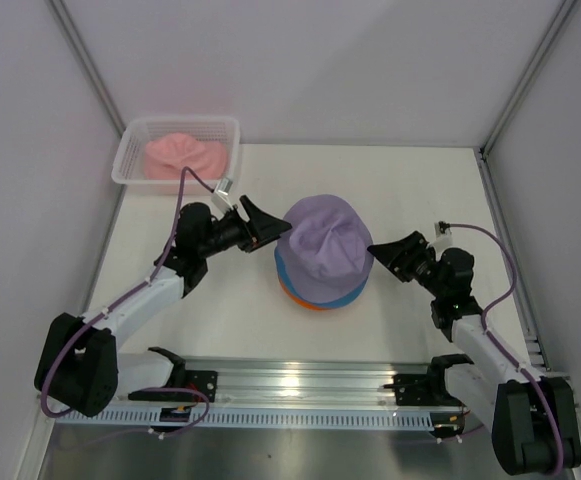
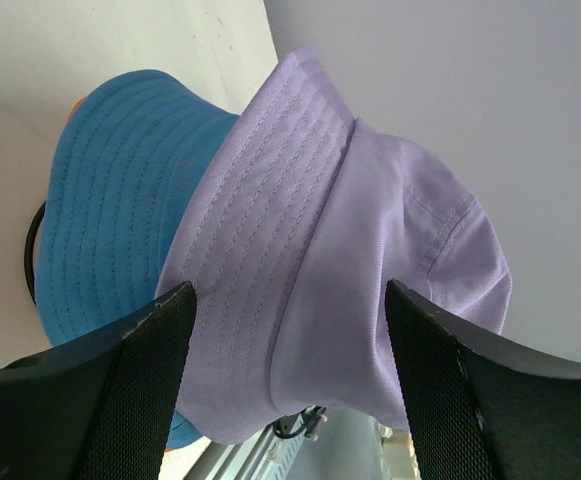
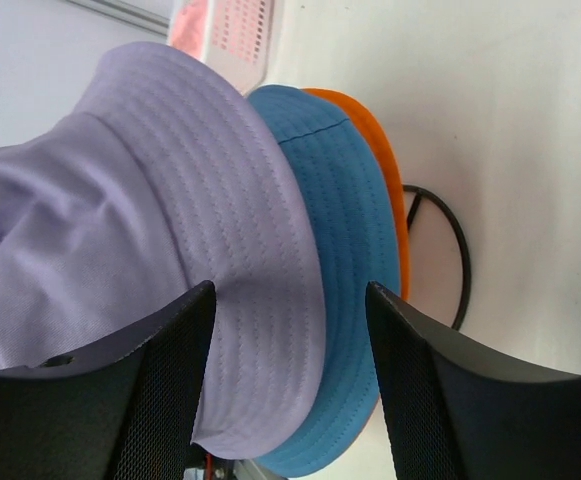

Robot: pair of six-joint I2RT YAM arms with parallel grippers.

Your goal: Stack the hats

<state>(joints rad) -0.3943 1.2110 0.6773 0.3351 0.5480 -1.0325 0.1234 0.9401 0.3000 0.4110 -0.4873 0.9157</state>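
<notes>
The lavender hat (image 1: 322, 243) sits on top of the blue hat (image 1: 292, 275) and the orange hat (image 1: 315, 304) at the table's middle. The pale pink hat (image 1: 184, 154) lies in the white mesh basket (image 1: 128, 152) at the back left. My left gripper (image 1: 266, 226) is open just left of the stack, its jaws either side of the lavender hat's brim (image 2: 270, 270). My right gripper (image 1: 382, 255) is open just right of the stack, facing the lavender (image 3: 220, 260) and blue brims (image 3: 345, 240). A sliver of orange brim (image 3: 388, 180) shows beneath.
The thin black wire stand (image 3: 450, 245) shows under the stack on the white table. White walls enclose the table left, right and behind. A metal rail (image 1: 290, 385) with both arm bases runs along the near edge.
</notes>
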